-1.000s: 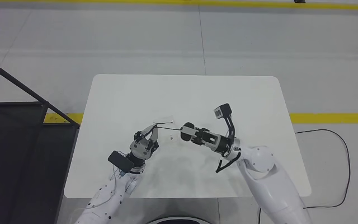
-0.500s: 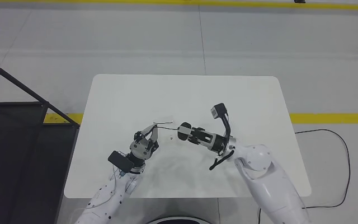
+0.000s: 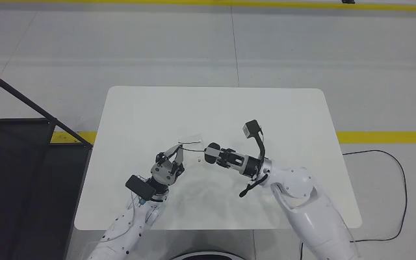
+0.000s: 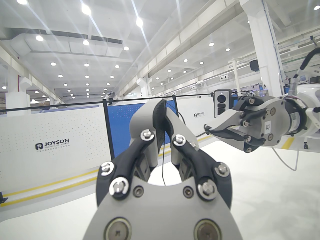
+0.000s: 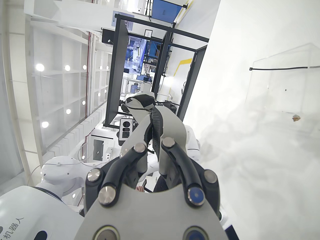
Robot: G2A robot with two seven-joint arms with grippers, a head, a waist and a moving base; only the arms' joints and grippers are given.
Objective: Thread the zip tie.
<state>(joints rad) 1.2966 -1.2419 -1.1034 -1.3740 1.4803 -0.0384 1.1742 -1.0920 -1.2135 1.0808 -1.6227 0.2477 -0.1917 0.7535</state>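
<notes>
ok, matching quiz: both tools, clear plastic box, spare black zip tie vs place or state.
1 left tool
2 right tool
3 clear plastic box
4 spare thin black zip tie

a ungripped, at the box
b on the white table, beyond both tools
c shut on the held black zip tie, mid-table
d shut on it, toward the table's left

Pairs: 1-d, 2-c, 3-b, 4-a

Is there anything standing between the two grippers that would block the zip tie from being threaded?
Nothing visible does. The left gripper and the right gripper each pinch the zip tie, with only open air between their jaws above the table. A clear box sits nearby on the table, apparently outside that gap.
</notes>
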